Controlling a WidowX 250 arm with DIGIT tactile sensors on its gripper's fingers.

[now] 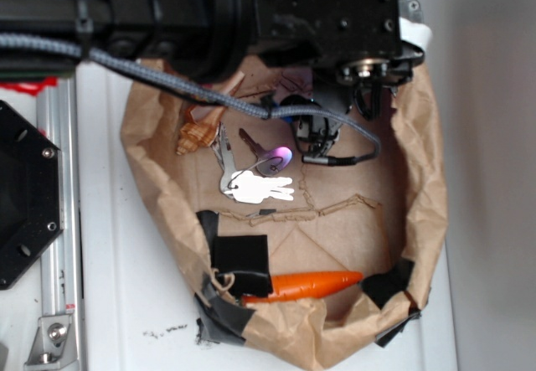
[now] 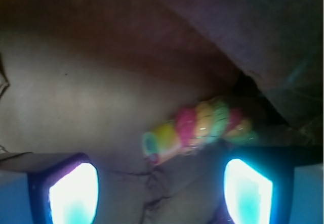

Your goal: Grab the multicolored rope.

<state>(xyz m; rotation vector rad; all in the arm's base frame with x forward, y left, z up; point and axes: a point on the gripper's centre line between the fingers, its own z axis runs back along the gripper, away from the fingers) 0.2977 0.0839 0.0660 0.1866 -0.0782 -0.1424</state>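
Note:
The multicolored rope shows only in the wrist view, a thick twisted piece striped yellow, pink, green and red. It lies on brown paper just beyond my fingertips, a bit right of centre, with its far end running into a dark fold. My gripper is open, and its two glowing pads stand wide apart with only paper between them. In the exterior view the gripper hangs low at the back of the paper nest, and the arm hides the rope.
A crumpled brown paper wall rings the work area. Inside it lie a seashell, a bunch of keys and an orange carrot beside black tape. The grey braided cable crosses the back.

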